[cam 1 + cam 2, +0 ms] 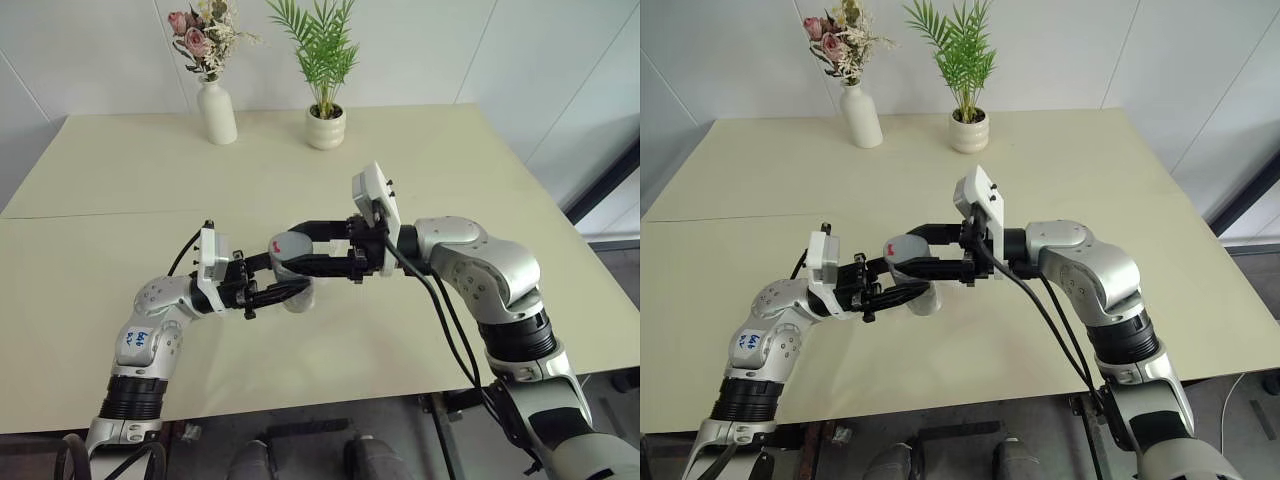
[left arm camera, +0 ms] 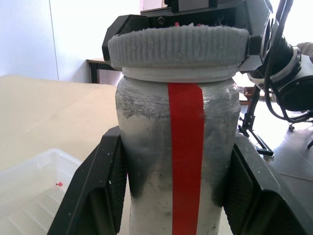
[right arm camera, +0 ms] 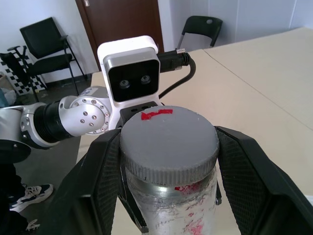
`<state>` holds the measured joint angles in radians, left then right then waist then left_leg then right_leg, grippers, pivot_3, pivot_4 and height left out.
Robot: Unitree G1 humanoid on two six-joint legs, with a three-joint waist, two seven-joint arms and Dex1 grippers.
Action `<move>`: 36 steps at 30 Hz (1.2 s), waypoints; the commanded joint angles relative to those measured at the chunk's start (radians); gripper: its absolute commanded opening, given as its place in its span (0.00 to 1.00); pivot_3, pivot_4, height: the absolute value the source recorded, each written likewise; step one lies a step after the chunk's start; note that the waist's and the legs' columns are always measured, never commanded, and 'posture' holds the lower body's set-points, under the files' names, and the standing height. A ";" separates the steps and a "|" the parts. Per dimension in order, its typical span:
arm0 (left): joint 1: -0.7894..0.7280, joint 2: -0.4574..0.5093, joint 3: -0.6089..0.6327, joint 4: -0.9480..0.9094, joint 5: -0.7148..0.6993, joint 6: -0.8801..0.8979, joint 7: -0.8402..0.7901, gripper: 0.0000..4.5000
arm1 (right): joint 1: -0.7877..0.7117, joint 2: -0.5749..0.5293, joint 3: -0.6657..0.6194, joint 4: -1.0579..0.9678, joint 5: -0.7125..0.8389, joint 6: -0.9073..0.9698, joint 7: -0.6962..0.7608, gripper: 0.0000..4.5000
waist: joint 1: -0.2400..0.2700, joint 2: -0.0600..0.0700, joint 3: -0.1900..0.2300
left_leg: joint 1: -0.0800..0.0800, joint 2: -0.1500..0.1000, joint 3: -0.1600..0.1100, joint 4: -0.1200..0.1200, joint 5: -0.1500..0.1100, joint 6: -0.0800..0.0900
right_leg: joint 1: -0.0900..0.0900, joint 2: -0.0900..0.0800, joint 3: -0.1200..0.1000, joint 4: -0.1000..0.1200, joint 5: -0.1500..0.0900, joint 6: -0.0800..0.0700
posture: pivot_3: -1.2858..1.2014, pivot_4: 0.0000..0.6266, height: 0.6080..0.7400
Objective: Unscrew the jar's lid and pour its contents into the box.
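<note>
The jar (image 2: 178,161), clear with a frosted wall and a red stripe down its side, is held upright above the table. My left gripper (image 1: 295,290) is shut on its body, one finger (image 2: 105,186) on each side. The grey ribbed lid (image 3: 168,139), with a red mark on top, sits on the jar's neck. My right gripper (image 1: 290,250) reaches in from the right and is shut on the lid's rim, with its fingers (image 3: 249,181) pressed to both sides. The clear box (image 2: 29,191) lies on the table below the jar, a tiny red speck (image 2: 58,184) on its floor. The frosted wall hides the jar's contents.
A white vase of flowers (image 1: 217,110) and a white plant pot (image 1: 325,128) stand at the far edge of the beige table (image 1: 450,170). Both arms meet over the table's near middle. Black chairs (image 3: 46,46) stand beyond the table.
</note>
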<state>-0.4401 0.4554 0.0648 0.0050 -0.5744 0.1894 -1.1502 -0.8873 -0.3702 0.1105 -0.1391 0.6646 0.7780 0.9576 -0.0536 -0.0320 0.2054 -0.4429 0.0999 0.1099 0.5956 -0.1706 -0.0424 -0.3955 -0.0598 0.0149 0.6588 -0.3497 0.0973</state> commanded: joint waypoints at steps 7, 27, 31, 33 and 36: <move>0.027 0.020 -0.005 -0.027 -0.006 0.013 -0.015 0.48 | -0.056 -0.062 -0.161 0.008 0.031 -0.093 0.009 0.56 | 0.001 0.000 0.000 | 0.000 0.000 0.000 -0.001 0.000 0.000 | 0.000 0.000 0.000 -0.001 0.000 0.000 | 0.52 0.24 1.00; 0.025 0.038 0.063 -0.032 -0.035 0.033 0.029 0.48 | 0.514 -0.217 -0.394 0.096 -0.218 -0.365 -0.264 0.56 | 0.008 0.000 0.000 | 0.003 0.000 0.002 0.000 0.000 0.000 | 0.002 0.001 0.003 -0.003 0.000 0.001 | 0.52 0.24 1.00; 0.016 0.038 0.067 -0.031 -0.035 0.036 0.032 0.48 | 0.559 -0.175 -0.376 0.190 -0.265 -0.447 -0.286 0.56 | 0.007 0.000 0.000 | 0.003 -0.001 0.003 0.000 0.000 0.000 | 0.003 0.001 0.004 -0.002 0.001 0.002 | 0.52 0.24 1.00; 0.014 0.038 0.070 -0.031 -0.035 0.036 0.034 0.48 | 0.572 -0.162 -0.367 0.215 -0.275 -0.467 -0.287 0.56 | 0.006 0.000 0.000 | 0.003 -0.001 0.004 0.000 0.000 0.000 | 0.002 0.001 0.005 -0.002 0.002 0.003 | 0.52 0.24 1.00; 0.014 0.036 0.075 -0.031 -0.034 0.033 0.039 0.48 | 0.584 -0.154 -0.339 0.229 -0.296 -0.491 -0.275 0.56 | 0.003 0.000 0.000 | 0.004 -0.001 0.005 0.000 0.000 0.000 | 0.002 0.001 0.006 -0.002 0.002 0.003 | 0.52 0.24 1.00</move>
<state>-0.4143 0.4850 0.1198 0.0065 -0.5870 0.2290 -1.1145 -0.3061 -0.5277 -0.2331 0.1075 0.3736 0.3213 0.6776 -0.0505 -0.0319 0.2054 -0.4389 0.0992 0.1146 0.5958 -0.1707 -0.0423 -0.3931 -0.0590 0.0206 0.6564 -0.3479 0.1006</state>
